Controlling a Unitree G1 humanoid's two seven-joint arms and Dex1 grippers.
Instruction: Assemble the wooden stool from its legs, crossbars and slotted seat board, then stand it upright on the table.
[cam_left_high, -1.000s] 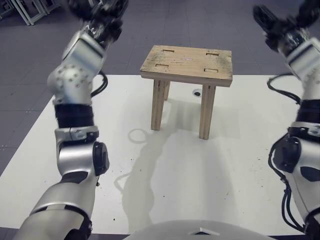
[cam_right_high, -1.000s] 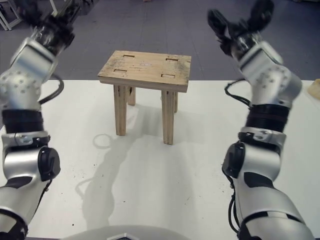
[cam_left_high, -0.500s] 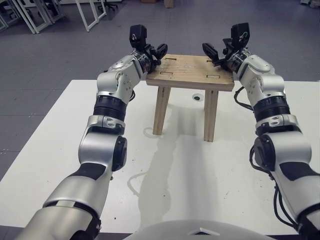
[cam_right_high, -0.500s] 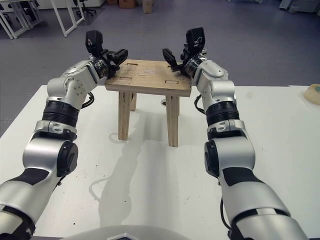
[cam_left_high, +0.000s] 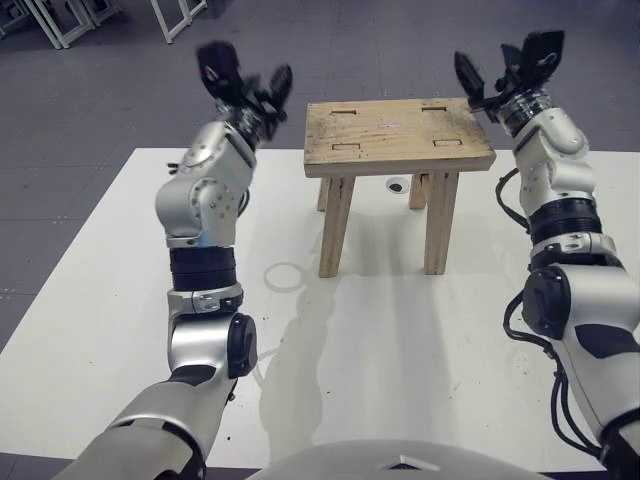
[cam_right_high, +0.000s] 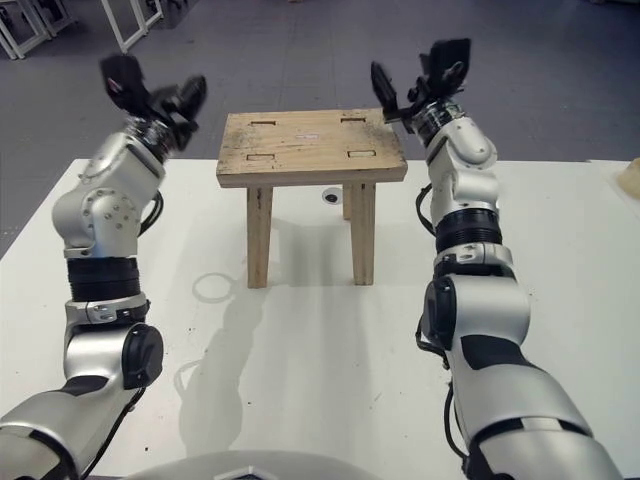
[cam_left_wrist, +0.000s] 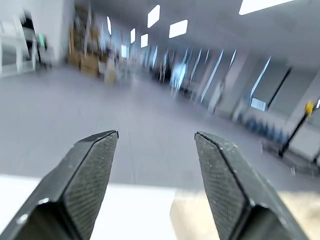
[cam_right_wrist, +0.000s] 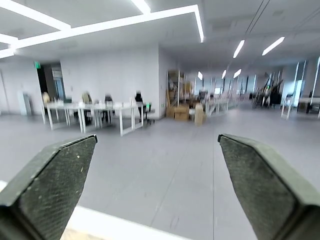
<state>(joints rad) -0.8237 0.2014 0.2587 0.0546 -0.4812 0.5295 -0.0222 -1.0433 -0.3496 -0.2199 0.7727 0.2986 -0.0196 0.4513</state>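
A: Entry, biggest first. Table?

B: White table (cam_left_high: 420, 380). It bears the stool (cam_left_high: 400, 162), which stands toward the far middle, between the two arms.

A: Standing on what?

B: On its own legs (cam_left_high: 335, 225). The two front ones are plain; the back ones are partly hidden behind them. The seat (cam_left_high: 395, 128) sits level on top. The four slots (cam_left_high: 345, 148) near its corners look filled by the leg ends, which I judge is why it holds up by itself. I cannot make out any crossbars under the seat.

A: Grippers?

B: The left gripper (cam_left_high: 248, 75) is raised beside the seat's left end, apart from it, fingers spread with nothing between them. The right gripper (cam_left_high: 503, 58) is raised by the far right corner, close but not touching as far as I can tell, fingers likewise spread and empty. Both wrist views look out across the room between parted fingers.

A: Why held so?

B: Judgement only: one gripper on each side at seat height or above reads as a flanking stance, clear of the wood yet near enough to catch a tip. Neither bears any load.

A: Small items?

B: There is a faint ring-shaped shadow (cam_left_high: 284, 277) on the table, just left of the front-left leg. A small dark round thing (cam_left_high: 397, 185) lies on the table behind the stool, seen between the legs. Neither touches the stool.

A: Status?

B: Judged done or nearly so: the stool is assembled, upright and unsupported.
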